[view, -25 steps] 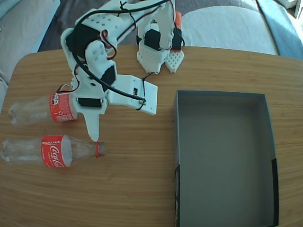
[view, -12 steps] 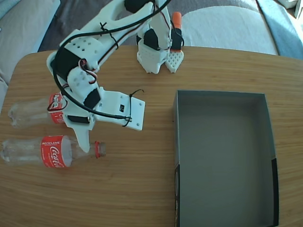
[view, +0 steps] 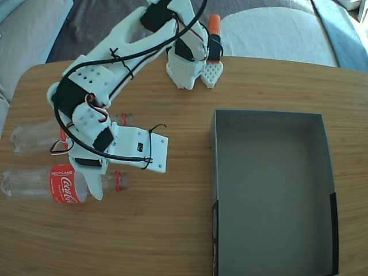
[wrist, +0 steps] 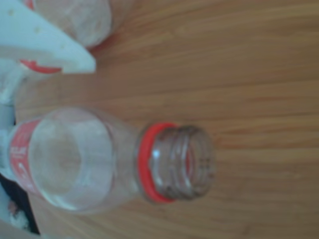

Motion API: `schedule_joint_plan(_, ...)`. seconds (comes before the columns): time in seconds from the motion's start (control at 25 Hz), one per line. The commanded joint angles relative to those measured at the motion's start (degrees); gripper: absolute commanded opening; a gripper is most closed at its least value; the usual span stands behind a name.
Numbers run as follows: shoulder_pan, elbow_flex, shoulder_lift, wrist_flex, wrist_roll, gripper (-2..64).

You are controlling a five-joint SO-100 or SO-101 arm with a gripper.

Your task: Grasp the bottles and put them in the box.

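Fixed view first: I am looking down on a wooden table point(view: 190, 241) that is filling most of the frame. On its right side the dark grey box point(view: 330, 172) is sitting with its low walls up and nothing showing inside. The white arm point(view: 109, 80) is reaching from its base at the table's far edge out toward the left, and it is covering much of the farther bottle point(view: 31, 137), which is lying on its side near the left edge. The nearer bottle point(view: 52, 184) is lying on its side just in front of it, neck pointing right toward the box, well apart from the box itself. The gripper point(view: 95, 187) is hanging over this bottle's shoulder, one white finger point(view: 93, 183) crossing it beside the red label. I am seeing the same bottle point(wrist: 99, 159) in the wrist view, its open mouth and red neck ring facing the camera, with a white finger point(wrist: 50, 42) lying above it. The jaws are apart.
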Motion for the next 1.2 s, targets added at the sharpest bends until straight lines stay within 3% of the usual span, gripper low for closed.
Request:
schedule_joint_plan(0.0, -0.97, -3.43, 0.44, 0.18, -2.02, 45.0)
schedule_joint_plan(0.72, -2.64, 1.67, -0.35, -0.70, -2.20, 44.7)
schedule_joint_plan(1.16, -1.93, -5.80, -9.93, -0.44, -3.87, 44.6)
